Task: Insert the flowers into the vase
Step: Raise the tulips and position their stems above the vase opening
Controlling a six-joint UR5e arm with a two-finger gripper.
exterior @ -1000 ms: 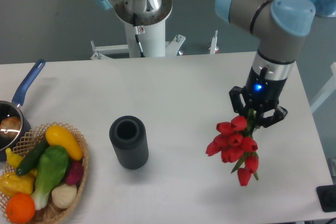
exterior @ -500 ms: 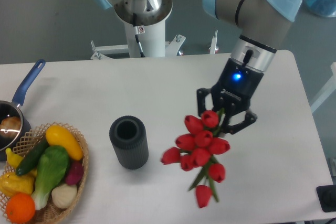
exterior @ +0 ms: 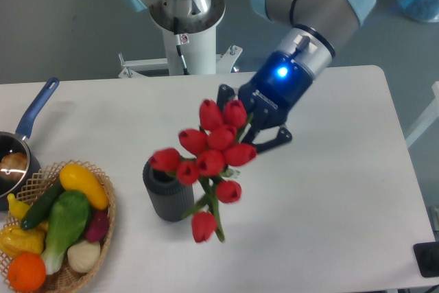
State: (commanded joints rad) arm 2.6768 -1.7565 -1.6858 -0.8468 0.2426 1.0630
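- Since the earlier frames, the black two-finger gripper [exterior: 252,126] has been carried leftward across the white table [exterior: 329,190], from the right side to a spot just right of the vase, and the bunch has been brought along with it.
- The gripper's black fingers [exterior: 274,136] are seen closed around the green stems of the bunch of red tulip buds [exterior: 209,159], so that the flowers are clamped near their upper part and can be steered as one piece.
- The bunch is held tilted, with the buds spread toward the camera and the stems running down and to the right of the dark grey ribbed cylindrical vase [exterior: 167,193]; one bud overlaps the vase mouth in this view.
- No stem is seen inside the mouth; insertion is judged not yet done, and the stem ends would probably have to be swung over the opening first.
- The vase is stood upright near the table's middle, its round mouth facing up to receive the stems.
- Well to the left, a woven wicker basket of mixed produce [exterior: 103,190] and a blue-handled metal saucepan [exterior: 31,118] are left apart from the work.
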